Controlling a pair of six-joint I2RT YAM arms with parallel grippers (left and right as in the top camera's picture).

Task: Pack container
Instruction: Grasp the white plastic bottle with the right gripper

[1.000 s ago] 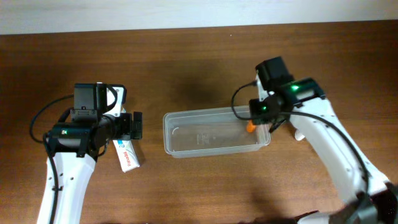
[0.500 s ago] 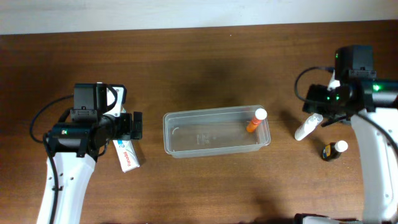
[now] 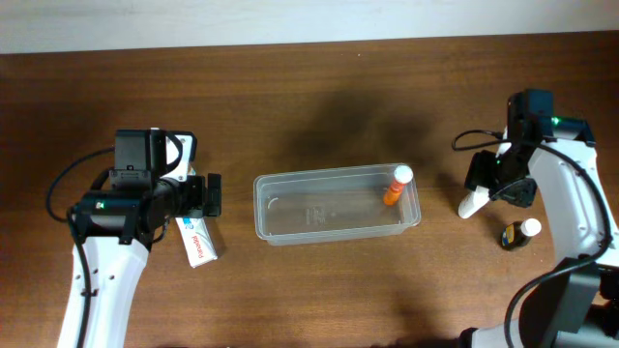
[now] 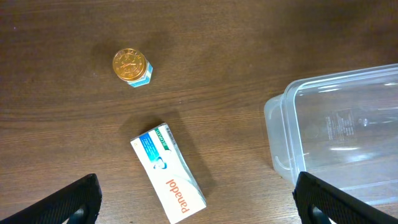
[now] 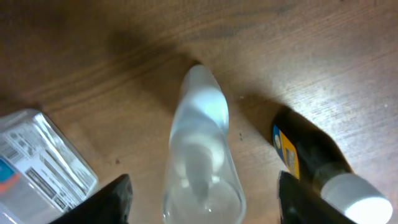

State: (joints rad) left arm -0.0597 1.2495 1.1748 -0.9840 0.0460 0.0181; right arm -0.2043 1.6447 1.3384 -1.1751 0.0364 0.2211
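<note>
Our right end effector (image 5: 204, 199) hangs wide open astride the white bottle (image 5: 200, 137), gripping nothing; the left end effector (image 4: 205, 200) gapes empty above the carton (image 4: 168, 183). The container (image 3: 290, 208) sits mid-desk (image 3: 290, 97), an orange bottle (image 3: 393, 188) inside. We should descend centred, clear the dark bottle (image 5: 308, 165) alongside, and close gently, though the remaining height is hard to judge.
</note>
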